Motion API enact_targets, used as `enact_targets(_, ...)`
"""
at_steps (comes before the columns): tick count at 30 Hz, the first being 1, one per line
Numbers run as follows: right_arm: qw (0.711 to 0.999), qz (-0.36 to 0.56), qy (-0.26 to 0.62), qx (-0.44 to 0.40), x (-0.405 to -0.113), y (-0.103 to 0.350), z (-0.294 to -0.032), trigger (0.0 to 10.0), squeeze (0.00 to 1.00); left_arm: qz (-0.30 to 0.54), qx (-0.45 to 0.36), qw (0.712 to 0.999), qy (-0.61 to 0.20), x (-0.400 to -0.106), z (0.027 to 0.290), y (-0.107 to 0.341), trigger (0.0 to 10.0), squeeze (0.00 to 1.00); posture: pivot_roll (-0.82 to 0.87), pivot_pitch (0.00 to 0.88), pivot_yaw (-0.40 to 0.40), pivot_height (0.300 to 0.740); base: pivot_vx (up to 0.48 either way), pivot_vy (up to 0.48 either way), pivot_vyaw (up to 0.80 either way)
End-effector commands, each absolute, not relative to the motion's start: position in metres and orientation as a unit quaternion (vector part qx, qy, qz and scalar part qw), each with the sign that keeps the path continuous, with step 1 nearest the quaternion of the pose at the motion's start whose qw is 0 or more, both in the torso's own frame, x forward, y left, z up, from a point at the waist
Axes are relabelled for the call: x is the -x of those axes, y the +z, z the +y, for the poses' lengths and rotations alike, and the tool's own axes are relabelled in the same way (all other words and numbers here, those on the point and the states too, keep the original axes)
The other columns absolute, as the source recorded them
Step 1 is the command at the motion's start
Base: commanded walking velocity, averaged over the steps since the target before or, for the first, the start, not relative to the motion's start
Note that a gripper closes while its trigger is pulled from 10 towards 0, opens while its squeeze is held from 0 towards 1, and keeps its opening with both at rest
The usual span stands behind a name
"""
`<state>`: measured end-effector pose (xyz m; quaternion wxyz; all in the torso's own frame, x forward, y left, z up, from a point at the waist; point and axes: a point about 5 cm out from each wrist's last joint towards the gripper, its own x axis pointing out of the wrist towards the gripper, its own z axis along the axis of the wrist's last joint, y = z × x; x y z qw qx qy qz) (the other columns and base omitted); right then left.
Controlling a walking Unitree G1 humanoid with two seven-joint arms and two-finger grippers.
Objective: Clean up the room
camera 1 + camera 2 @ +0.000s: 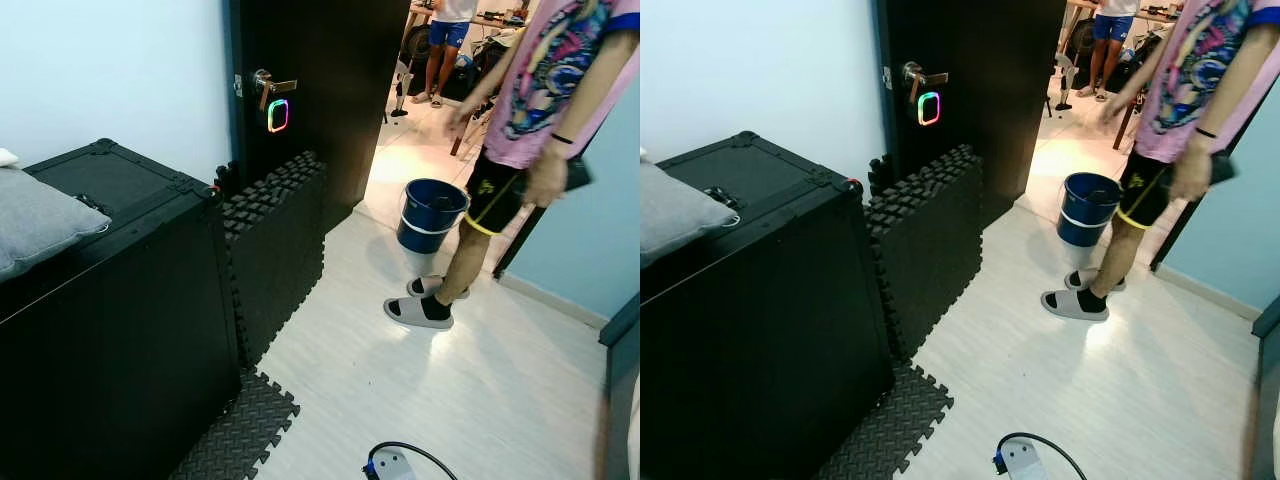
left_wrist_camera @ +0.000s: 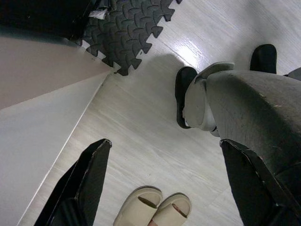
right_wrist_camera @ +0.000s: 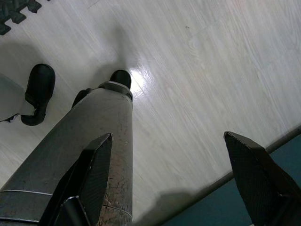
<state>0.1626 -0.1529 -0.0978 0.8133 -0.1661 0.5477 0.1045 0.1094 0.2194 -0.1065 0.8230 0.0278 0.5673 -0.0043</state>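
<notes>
A blue bucket [image 1: 432, 214] with a white band stands on the pale wood floor by the open dark door [image 1: 320, 90]. Black foam mats [image 1: 275, 250] lean upright against a black case [image 1: 110, 300], and another foam mat [image 1: 235, 430] lies flat on the floor in front of it. Both arms hang down beside my legs. My left gripper [image 2: 164, 183] is open above the floor, over a pair of beige slippers [image 2: 153, 213]. My right gripper [image 3: 169, 179] is open too, with bare floor between its fingers.
A person [image 1: 540, 130] in a pink shirt and grey slides stands next to the bucket in the doorway. A second person [image 1: 447, 40] stands in the far room. A grey cushion [image 1: 35, 225] lies on the black case. A grey part of my own body with a black cable [image 1: 395, 462] shows at the bottom of my view.
</notes>
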Motion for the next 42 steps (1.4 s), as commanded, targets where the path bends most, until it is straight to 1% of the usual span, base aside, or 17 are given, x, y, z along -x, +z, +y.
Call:
enact_targets(1,0.792,0.577,0.104,0.171,-0.1465,-0.1037,-0.1602,10.0,0.00,0.589,-0.021,0.808,-0.026,-0.0985,0.2124,-0.1107,10.0,0.00,-0.02,0.066,-0.124,0.740,0.000,0.000,0.00)
enact_targets(8,0.793,0.574,0.103,0.176,-0.1487,-0.1028,-0.1632,10.0,0.00,0.589,-0.008,0.808,-0.020,-0.0990,0.2099,-0.1111,10.0,0.00,-0.03,0.076,-0.131,0.740,0.000,0.000,0.00)
enact_targets(13,0.790,0.578,0.102,0.177,-0.1467,-0.1033,-0.1656,10.0,0.00,0.591,-0.008,0.806,-0.024,-0.0990,0.2079,-0.1114,10.0,0.00,-0.04,0.061,-0.139,0.740,0.000,0.000,-0.79)
enact_targets(42,0.791,0.578,0.102,0.173,-0.1466,-0.1034,-0.1645,10.0,0.00,0.591,-0.014,0.806,-0.028,-0.0997,0.2092,-0.1110,10.0,0.00,-0.05,0.080,-0.117,0.740,0.000,0.000,-0.79)
